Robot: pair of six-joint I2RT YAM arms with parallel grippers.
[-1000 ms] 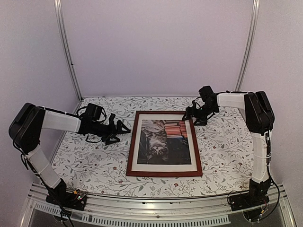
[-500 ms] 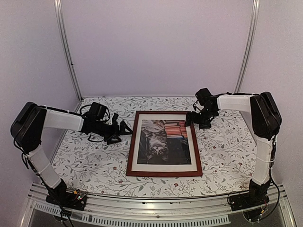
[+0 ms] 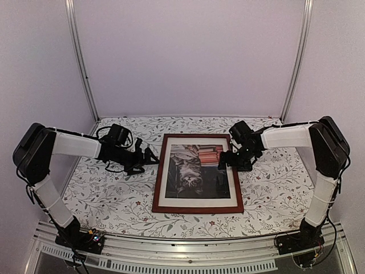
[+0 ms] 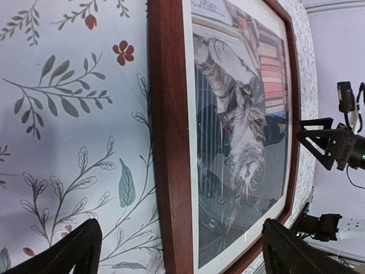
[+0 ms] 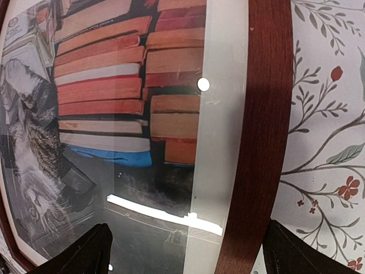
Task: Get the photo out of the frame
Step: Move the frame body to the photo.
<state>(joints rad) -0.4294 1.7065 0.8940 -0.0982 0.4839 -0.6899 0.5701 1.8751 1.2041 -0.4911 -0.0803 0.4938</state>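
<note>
The dark reddish-brown frame (image 3: 158,182) lies flat in the middle of the table. The photo (image 3: 197,171), a tabby cat among red-orange books with a white border, sits inside it under reflective glazing. My left gripper (image 3: 149,157) stands open just left of the frame's left rail (image 4: 171,142), its fingers (image 4: 63,257) spread wide and holding nothing. My right gripper (image 3: 225,160) hovers open over the right rail (image 5: 256,131). One of its fingers (image 5: 80,254) is above the photo (image 5: 114,114), the other over the tablecloth.
A floral-patterned cloth (image 3: 268,182) covers the whole table. Plain walls and two metal uprights (image 3: 80,57) close off the back. In the left wrist view the right arm's gripper (image 4: 336,145) shows beyond the frame's far rail.
The right gripper has come from the frame's back right corner toward me along the right rail and opened slightly. The left gripper has barely moved.
</note>
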